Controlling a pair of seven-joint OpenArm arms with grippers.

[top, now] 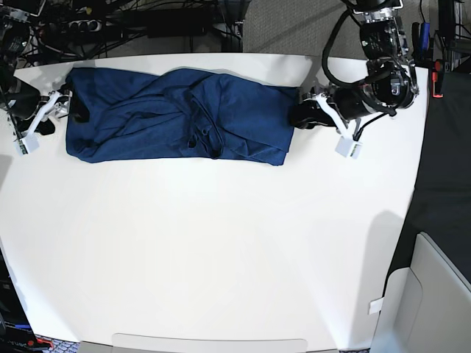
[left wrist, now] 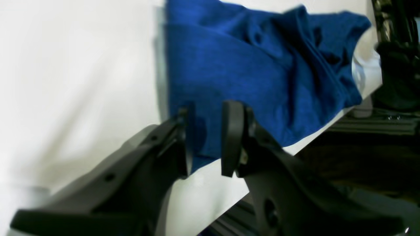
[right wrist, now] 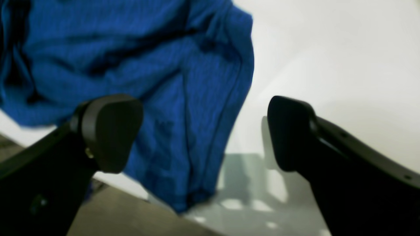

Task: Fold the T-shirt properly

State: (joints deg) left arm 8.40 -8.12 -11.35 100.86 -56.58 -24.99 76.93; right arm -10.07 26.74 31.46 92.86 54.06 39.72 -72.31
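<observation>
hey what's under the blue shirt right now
The T-shirt lies folded into a long band on the white table, bare tabletop all around it. Anything between its layers or beneath it is covered and cannot be seen.

We see matte black end effector fingers (right wrist: 108, 131) with rounded pads, small screw holes, and white brackets (top: 346, 140) on both black arms.

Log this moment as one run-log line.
T-shirt: folded lengthwise, rumpled, on table | left gripper: partly open at shirt's edge | right gripper: open wide, holding nothing
</observation>
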